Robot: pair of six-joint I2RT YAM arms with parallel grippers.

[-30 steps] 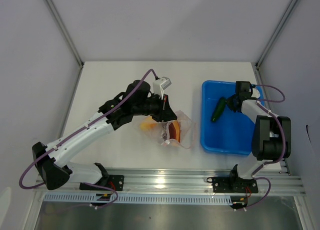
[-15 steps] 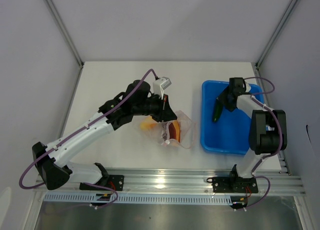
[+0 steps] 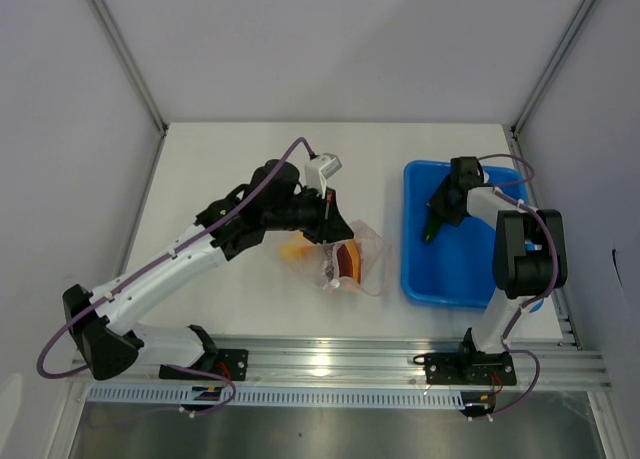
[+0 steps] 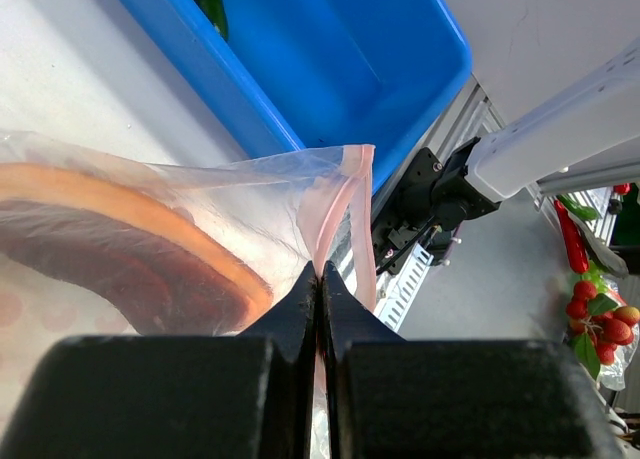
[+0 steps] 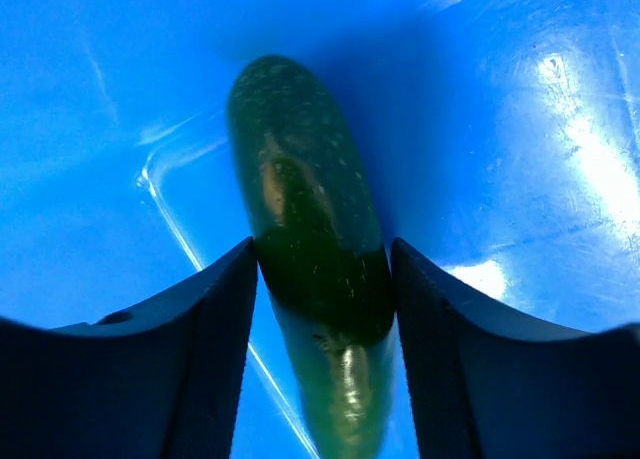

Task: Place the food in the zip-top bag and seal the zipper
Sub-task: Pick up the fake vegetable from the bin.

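Note:
My left gripper [image 3: 333, 225] is shut on the pink zipper strip [image 4: 362, 214] of the clear zip-top bag [image 3: 358, 261] and holds that edge up off the table. The jaws show pressed together on the film in the left wrist view [image 4: 320, 275]. The red-brown piece [image 3: 347, 262] lies inside the bag [image 4: 210, 184]. The yellow-orange piece [image 3: 295, 249] sits at the bag's left end. My right gripper [image 3: 443, 211] is in the blue tray [image 3: 410, 274], its fingers [image 5: 215, 309] closed against both sides of the dark-green cucumber [image 5: 312, 241], which also shows from above [image 3: 434, 226].
The blue tray stands right of the bag, its rim [image 4: 235, 84] close to the bag's mouth. The aluminium rail [image 3: 330, 357] runs along the table's near edge. Grey walls enclose the table at the back and sides.
My right gripper has moved left across the tray onto the cucumber and now has its fingers on both sides of it. The left arm and the bag have not moved.

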